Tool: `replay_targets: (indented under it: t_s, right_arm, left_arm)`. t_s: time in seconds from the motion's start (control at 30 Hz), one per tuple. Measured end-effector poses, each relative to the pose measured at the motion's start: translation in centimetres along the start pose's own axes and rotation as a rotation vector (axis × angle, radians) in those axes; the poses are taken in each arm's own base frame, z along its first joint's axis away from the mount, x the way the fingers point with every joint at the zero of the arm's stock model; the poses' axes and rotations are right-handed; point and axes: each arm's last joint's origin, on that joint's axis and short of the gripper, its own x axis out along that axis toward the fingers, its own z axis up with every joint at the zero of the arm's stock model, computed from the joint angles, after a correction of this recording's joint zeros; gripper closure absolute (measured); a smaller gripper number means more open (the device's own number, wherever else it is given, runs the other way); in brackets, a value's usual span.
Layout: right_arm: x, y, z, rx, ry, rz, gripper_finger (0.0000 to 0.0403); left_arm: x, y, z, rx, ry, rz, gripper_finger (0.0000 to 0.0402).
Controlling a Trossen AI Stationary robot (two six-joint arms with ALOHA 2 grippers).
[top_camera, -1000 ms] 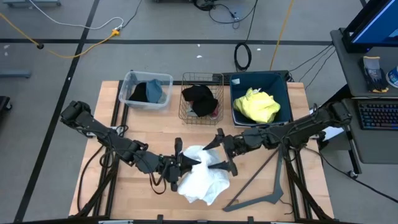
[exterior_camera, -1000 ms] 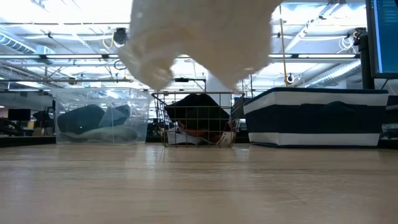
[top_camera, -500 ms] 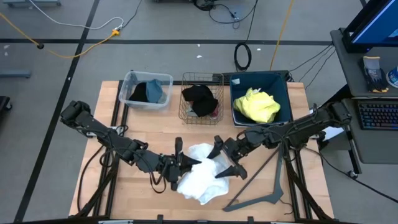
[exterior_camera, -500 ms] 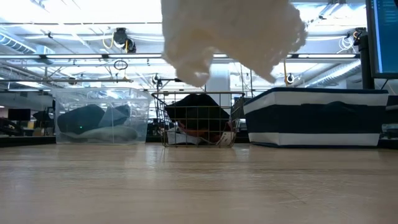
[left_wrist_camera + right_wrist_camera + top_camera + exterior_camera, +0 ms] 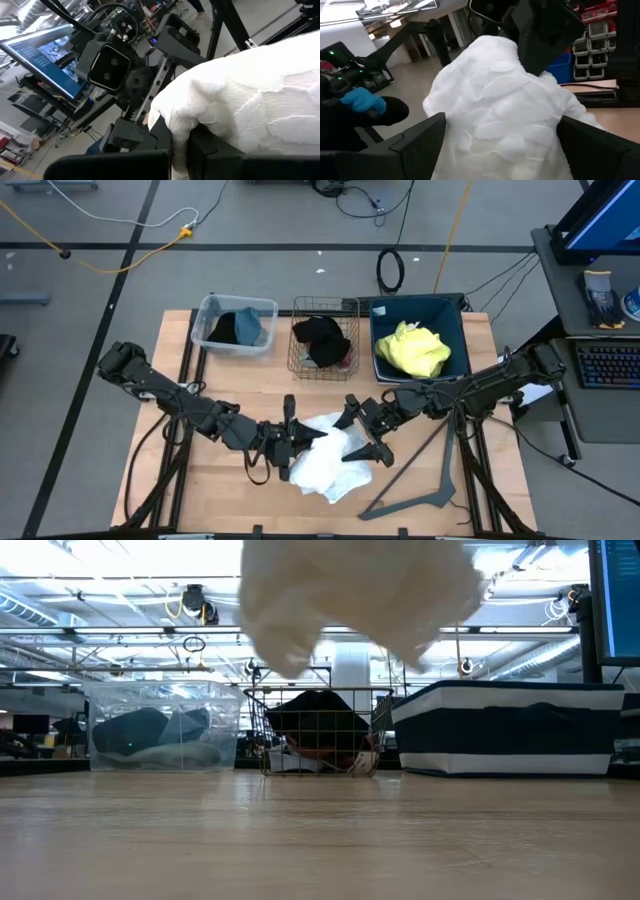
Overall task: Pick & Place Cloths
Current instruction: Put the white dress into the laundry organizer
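With the left hand (image 5: 291, 442) pinched on the white cloth (image 5: 330, 458) above the desk (image 5: 220, 480), the wide-spread right hand (image 5: 362, 432) should close only once cloth fills it.

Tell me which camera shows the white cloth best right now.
The high view: it shows the whole white cloth between the left hand and right hand. The low view catches only its lower edge hanging above the table. Both wrist views show close-up bunched fabric.
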Motion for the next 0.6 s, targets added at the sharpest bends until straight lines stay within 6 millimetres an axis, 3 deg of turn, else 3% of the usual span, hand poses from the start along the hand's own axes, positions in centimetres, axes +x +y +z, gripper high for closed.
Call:
replay_targets:
  t_s: [0.23,0.43,0.6]
  right_arm:
    - [0.1,-0.1,-0.2,-0.022,0.011,-0.017,0.0057]
    - [0.9,-0.9,-1.5,-0.013,0.062,-0.07,0.0059]
    - [1.5,-1.4,-2.4,-0.013,0.086,-0.08,0.0104]
  left_arm:
    - [1.8,0.3,-0.8,0.016,-0.034,0.03,0.0392]
    - [3.0,0.3,-1.6,0.044,-0.057,0.028,0.0392]
    - [3.2,0.5,-1.9,0.035,-0.044,0.017,0.0392]
